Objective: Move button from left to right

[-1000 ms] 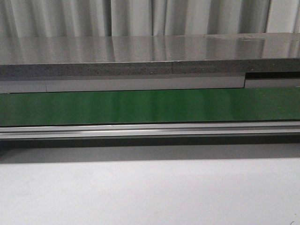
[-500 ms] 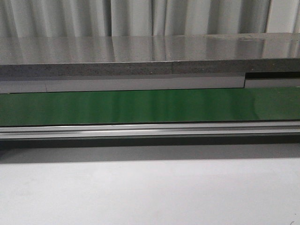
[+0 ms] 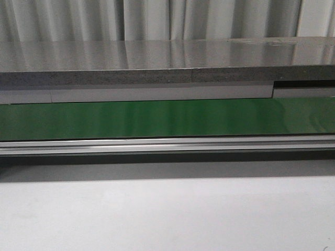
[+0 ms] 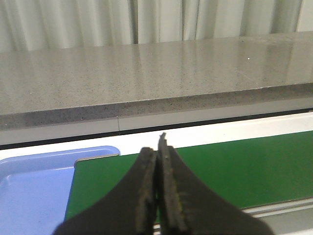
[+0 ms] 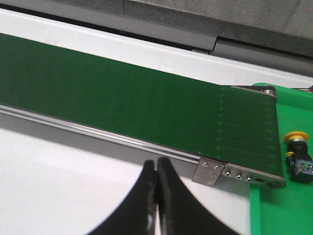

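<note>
Right wrist view: closed right gripper [image 5: 156,169] over the near rail of the conveyor, button at the belt end.

The two dark fingers [image 5: 145,205] are pressed together with nothing between them, positioned above the white table surface [image 5: 58,171] and just short of the aluminium side rail [image 5: 98,133]. The green conveyor belt [image 5: 127,98] runs diagonally across the frame and ends at a metal end bracket [image 5: 239,175] fitted with small screws. Past that end lies a bright green tray [image 5: 274,210]. The button [image 5: 297,152], with yellow cap and black body, rests on the tray just beside the belt end, well apart from the gripper.
</note>
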{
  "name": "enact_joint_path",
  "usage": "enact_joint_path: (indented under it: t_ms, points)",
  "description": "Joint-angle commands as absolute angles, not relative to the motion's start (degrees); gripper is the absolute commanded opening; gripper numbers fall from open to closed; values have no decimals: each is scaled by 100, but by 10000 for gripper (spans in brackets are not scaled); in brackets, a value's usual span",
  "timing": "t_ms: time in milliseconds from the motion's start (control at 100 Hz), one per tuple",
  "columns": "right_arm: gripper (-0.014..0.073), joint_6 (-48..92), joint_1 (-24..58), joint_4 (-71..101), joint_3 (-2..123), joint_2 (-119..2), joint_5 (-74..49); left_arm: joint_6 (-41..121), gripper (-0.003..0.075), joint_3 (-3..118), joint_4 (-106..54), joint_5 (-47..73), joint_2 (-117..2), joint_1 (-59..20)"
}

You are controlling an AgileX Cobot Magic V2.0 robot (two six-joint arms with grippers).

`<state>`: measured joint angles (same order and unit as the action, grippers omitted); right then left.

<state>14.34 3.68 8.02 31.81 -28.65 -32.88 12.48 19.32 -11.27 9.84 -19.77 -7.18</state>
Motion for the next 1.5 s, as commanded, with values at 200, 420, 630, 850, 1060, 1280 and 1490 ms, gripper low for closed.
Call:
enact_joint_path:
  t_ms: [200,420,630,850,1060,1280,1490]
  points:
    - [-68,578,371,516,2340,-1690,-1849,1235,-20,2099,-1168,572,-2023,-762]
    - [-68,314,371,411,1346,-653,-1412,1235,-20,2099,-1168,572,-2023,-762]
    - [-68,308,371,411,666,204,-1292,1235,-20,2099,-1168,572,-2023,-762]
    - [-68,292,377,404,290,180,-982,1235,-20,2099,-1168,572,-2023,-762]
    - [-68,292,377,409,60,180,-600,1235,-20,2099,-1168,572,-2023,-762]
    - [-68,288,377,409,-70,180,-305,1235,-20,2099,-1168,572,-2023,-762]
    - [-68,288,377,409,-70,180,-349,1235,-20,2099,-1168,572,-2023,-762]
